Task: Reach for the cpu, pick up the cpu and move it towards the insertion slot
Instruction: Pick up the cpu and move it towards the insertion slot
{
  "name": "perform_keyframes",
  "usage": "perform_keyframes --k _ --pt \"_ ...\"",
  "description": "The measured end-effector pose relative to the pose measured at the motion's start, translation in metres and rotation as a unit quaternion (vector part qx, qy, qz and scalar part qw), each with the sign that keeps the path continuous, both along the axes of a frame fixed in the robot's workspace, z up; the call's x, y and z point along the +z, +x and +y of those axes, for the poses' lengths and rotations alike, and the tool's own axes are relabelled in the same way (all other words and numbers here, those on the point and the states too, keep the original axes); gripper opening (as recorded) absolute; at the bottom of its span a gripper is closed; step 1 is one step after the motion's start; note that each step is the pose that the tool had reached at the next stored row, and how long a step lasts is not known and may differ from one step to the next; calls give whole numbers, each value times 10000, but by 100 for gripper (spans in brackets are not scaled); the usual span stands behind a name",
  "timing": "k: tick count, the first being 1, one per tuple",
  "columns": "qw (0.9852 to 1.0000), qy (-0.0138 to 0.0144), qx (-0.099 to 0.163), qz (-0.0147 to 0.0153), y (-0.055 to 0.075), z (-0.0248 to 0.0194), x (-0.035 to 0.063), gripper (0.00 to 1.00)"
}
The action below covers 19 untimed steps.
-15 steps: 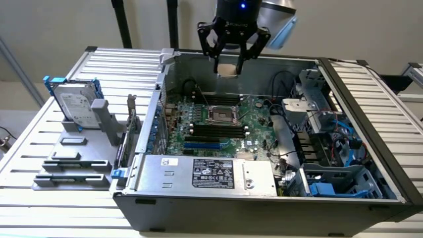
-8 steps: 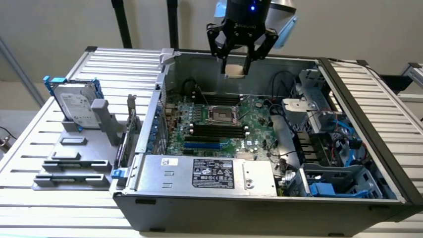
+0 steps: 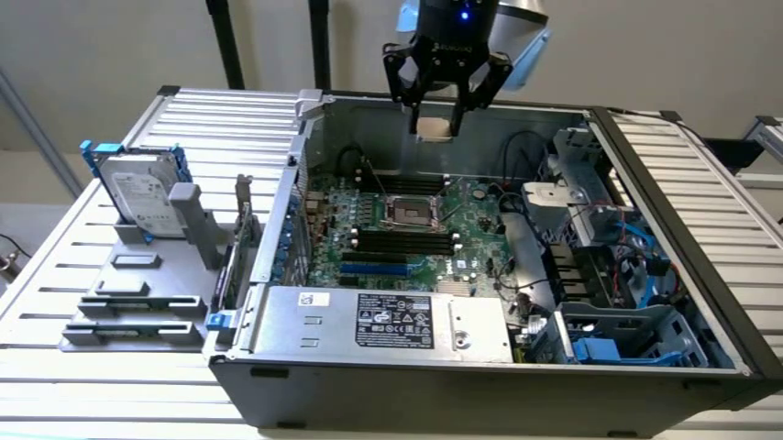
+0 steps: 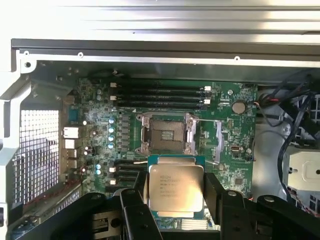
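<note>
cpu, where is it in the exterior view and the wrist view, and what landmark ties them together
Exterior view: the cpu hangs in the end effector, near the top middle, above the open computer case.
Wrist view: the cpu is the silver square clamped between the black fingers, close to the camera.
Shared landmark: the insertion slot, silver-framed, on the green motherboard.

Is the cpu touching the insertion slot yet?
Apart. In the exterior view the cpu hangs in the end effector, well above the insertion slot.
</note>
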State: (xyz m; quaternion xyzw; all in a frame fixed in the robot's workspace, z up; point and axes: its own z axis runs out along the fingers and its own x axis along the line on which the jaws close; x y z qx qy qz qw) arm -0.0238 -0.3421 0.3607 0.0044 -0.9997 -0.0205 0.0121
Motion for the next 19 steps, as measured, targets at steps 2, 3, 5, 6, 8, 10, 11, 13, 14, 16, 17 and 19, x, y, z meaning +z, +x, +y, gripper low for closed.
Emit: perform_keyframes --k 2,3,5,6,8,10,11,13,14,16,17,19 --pt "10000 -1 -1 -5 -12 36 -2 55" --pt "10000 -1 -3 -6 -21 43 -3 55" --pt "10000 -2 -9 -7 -41 57 -4 55" --pt "10000 -4 -14 -7 -52 64 -4 55" --pt "10000 -6 -26 -7 -63 71 -5 55" --pt "10000 -8 -27 -7 -63 71 -5 55" --pt "10000 -7 -28 -7 -63 71 -5 55" --pt "10000 -7 -28 -7 -63 72 -6 55" --pt "10000 -7 -28 -7 -63 72 -6 55" --pt "10000 -7 -28 -7 -63 72 -6 55" --pt "10000 -7 -28 -7 -63 72 -5 55" --pt "10000 -7 -28 -7 -63 72 -5 55"
